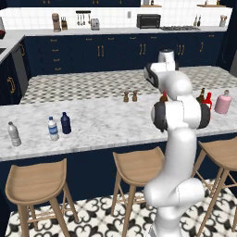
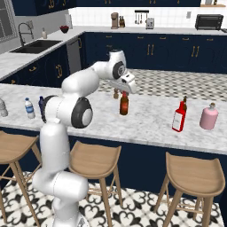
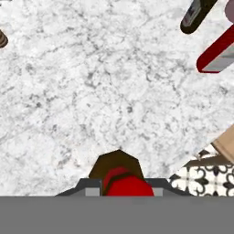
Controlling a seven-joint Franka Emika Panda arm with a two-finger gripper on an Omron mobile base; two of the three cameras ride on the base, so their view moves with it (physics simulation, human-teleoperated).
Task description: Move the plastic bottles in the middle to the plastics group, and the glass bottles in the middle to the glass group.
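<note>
End effector (image 2: 126, 91) pinches the reddish neck of the slim brown bottle (image 2: 124, 105), jaws pressed on it from above; the bottle hangs upright, long axis vertical, and whether its base touches the marble bench (image 2: 146, 124) I cannot tell. Only one arm works here. The coming move turns on the glass group: in the right base view it lies toward 3 o'clock along the bench, well apart. There stand the red flat-sided bottle (image 2: 179, 118), a dark amber bottle (image 2: 185, 103) just behind it, and the pink bottle (image 2: 209, 117) furthest right. The white label carries no readable writing. Toward 9 o'clock stands the navy bottle (image 1: 65, 123), beside the blue-labelled water bottle (image 1: 53, 129).
</note>
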